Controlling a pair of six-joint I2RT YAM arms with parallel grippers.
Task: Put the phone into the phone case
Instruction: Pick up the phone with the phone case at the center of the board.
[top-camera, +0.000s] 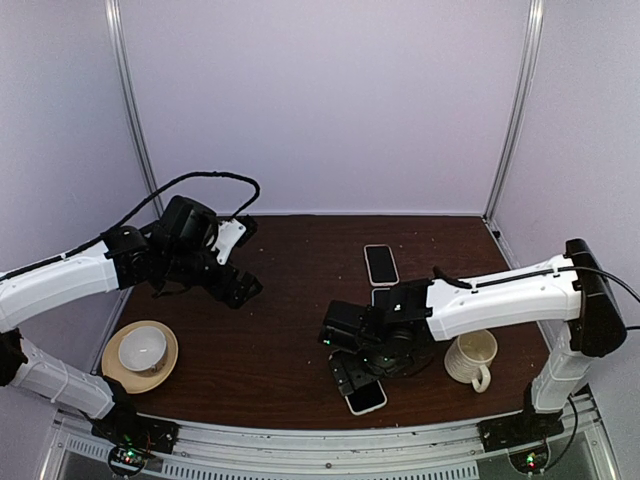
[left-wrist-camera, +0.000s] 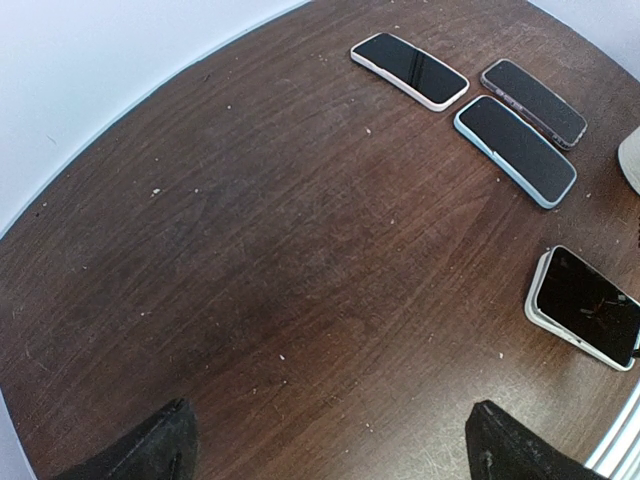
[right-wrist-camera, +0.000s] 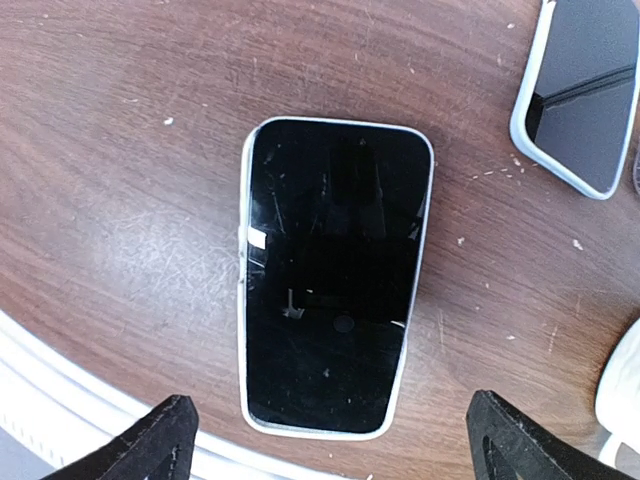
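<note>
A phone with a black screen (right-wrist-camera: 335, 275) (top-camera: 368, 398) lies face up on top of a white phone case (right-wrist-camera: 243, 330), close to the table's near edge. The top view shows it partly under the right arm, and the left wrist view has it at the far right (left-wrist-camera: 588, 303). My right gripper (right-wrist-camera: 335, 445) hovers directly over it, open, one finger on each side of the phone's lower end and touching nothing. My left gripper (left-wrist-camera: 330, 455) is open and empty above bare wood at the table's back left (top-camera: 240, 262).
Three other cased phones lie in the middle: white (left-wrist-camera: 410, 68), dark purple (left-wrist-camera: 533, 100) and light blue (left-wrist-camera: 515, 150). A cream mug (top-camera: 472, 358) stands right of my right gripper. A cup (top-camera: 142, 348) sits on a tan saucer (top-camera: 110, 368) at front left.
</note>
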